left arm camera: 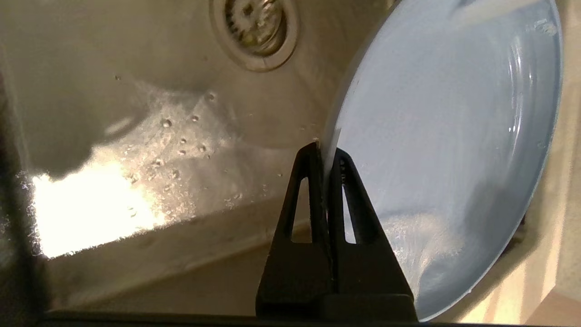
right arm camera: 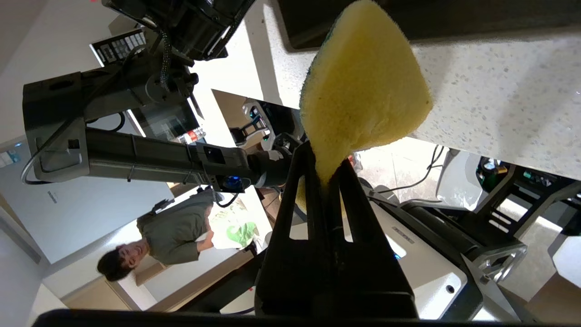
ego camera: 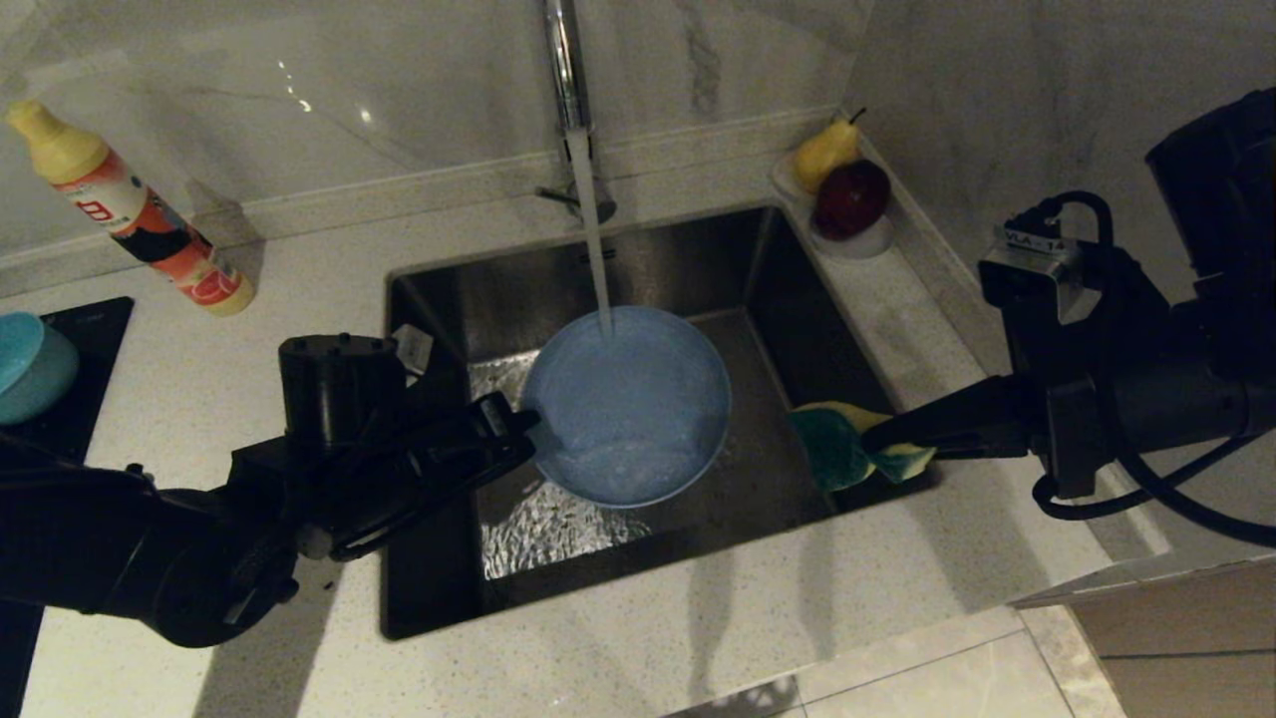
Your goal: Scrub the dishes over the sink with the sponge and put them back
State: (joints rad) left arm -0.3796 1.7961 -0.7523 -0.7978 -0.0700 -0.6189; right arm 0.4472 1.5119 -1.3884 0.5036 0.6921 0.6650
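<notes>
**Plate under the tap, sponge waiting at the right**

Held over the sink (ego camera: 788,289) by the left gripper (ego camera: 523,424), jaws pressed together on the left rim of the slate-blue plate (ego camera: 628,404). Tilted face-up beneath the running water stream (ego camera: 596,239) from the chrome tap (ego camera: 563,60), with foam near its lower edge. Off to the plate's right, just beside its rim but apart from it, the sponge (ego camera: 847,444), pinched at one end by the right gripper (ego camera: 877,439), teal face turned toward the plate. Next step, by judgement: a short sweep leftward by the right arm to lay the sponge on the plate's face; right arm clearly the nearer to that task.

From the left wrist view: the thin rim clamped between the fingers (left arm camera: 304,195), the strainer drain (left arm camera: 256,34) behind. From the right wrist view: only the sponge's yellow side, plus a person (right arm camera: 168,240) standing beyond, unseen from the head. Only in the head view: teal bowl (ego camera: 30,364) at far left, detergent bottle (ego camera: 130,209), pear (ego camera: 825,152).
</notes>
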